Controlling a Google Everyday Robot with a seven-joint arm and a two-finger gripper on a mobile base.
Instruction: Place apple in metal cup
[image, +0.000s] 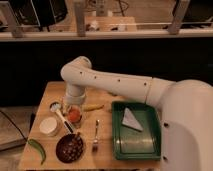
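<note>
The apple (74, 115) is an orange-red round thing on the wooden table (107, 155), left of centre. My gripper (74, 106) hangs from the white arm straight above it, well clear of its top. The metal cup (54, 106) is a small silvery thing just left of the gripper and the apple. The arm's wrist hides the back of the apple.
A white bowl (49, 126), a dark brown bowl (69, 148) and a green pepper (37, 150) lie at the front left. A white-handled utensil (64, 122), a fork (95, 136) and a yellow item (93, 107) are near the apple. A green tray (150, 145) holding a grey cloth (131, 119) is at the right.
</note>
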